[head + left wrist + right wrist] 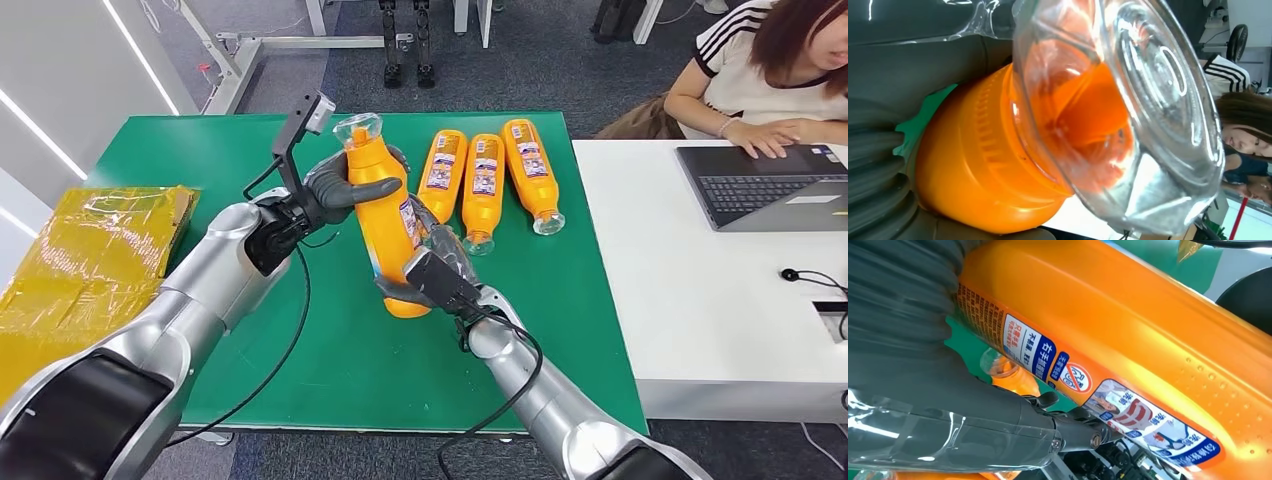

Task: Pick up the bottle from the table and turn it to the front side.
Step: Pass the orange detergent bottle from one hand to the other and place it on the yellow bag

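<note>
An orange bottle (388, 215) with a clear cap (357, 128) is held above the green table (330, 340) by the left hand, cap pointing away from the robot and slightly tilted. The left hand (335, 190) grips the bottle near its neck, fingers wrapped around the upper body just below the cap; in the left wrist view the cap (1128, 110) and the orange shoulder (983, 170) lie close against the grey hand cover (878, 190). The right hand (435, 275) is open at the lower end of the bottle. In the right wrist view the label (1083, 385), with blue, white and red printing, runs along the bottle's side facing that hand's fingers. Three more orange bottles (485, 180) lie side by side on the table beyond the held one, labels up, caps toward the robot. A yellow wrapped package (95, 245) sits to the left of the table. At a white desk (700, 300) to the right, a person (760, 70) rests a hand on a laptop (765, 185).
</note>
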